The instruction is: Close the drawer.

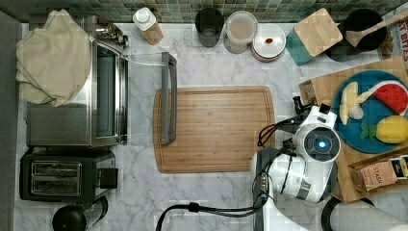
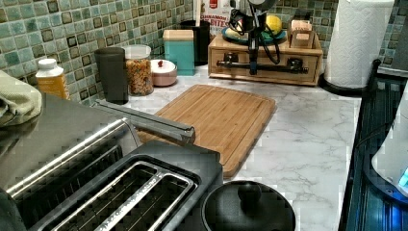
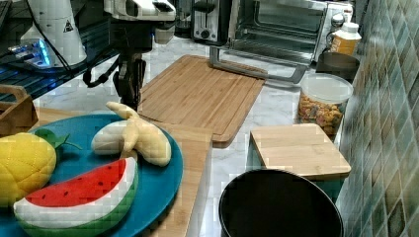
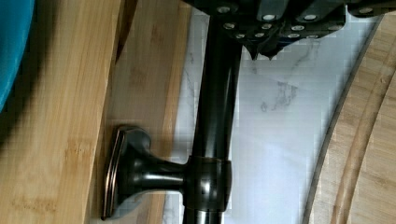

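Hanging at the drawer (image 2: 265, 62) front, the gripper (image 2: 253, 53) is seen around the dark handle bar (image 4: 218, 116); the claw is almost fully closed.

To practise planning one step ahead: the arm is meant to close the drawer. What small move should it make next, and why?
Probably a short push of the gripper against the dark bar handle, toward the wooden box under the blue plate. The gripper sits at that bar, and the drawer front looks almost flush, so a small nudge should seat it.
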You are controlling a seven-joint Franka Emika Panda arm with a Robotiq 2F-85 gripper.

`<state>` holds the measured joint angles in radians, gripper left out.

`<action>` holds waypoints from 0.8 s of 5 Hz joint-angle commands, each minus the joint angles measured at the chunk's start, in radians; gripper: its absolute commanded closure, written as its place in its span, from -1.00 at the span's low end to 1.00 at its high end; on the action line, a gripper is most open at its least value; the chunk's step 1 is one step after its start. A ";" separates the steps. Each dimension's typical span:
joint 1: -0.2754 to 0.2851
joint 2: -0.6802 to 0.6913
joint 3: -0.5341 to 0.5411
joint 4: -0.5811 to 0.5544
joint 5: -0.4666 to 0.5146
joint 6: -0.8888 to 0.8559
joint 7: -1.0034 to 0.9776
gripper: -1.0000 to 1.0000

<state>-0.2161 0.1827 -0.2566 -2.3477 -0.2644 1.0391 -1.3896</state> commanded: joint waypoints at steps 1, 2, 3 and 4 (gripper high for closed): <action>-0.111 0.032 -0.127 0.090 -0.020 0.005 0.035 1.00; -0.110 0.032 -0.128 0.090 -0.020 0.006 0.035 1.00; -0.085 0.034 -0.152 0.089 -0.010 0.007 0.028 1.00; -0.084 0.034 -0.153 0.089 -0.009 0.007 0.027 1.00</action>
<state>-0.1775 0.1852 -0.2935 -2.3477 -0.2690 1.0410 -1.3896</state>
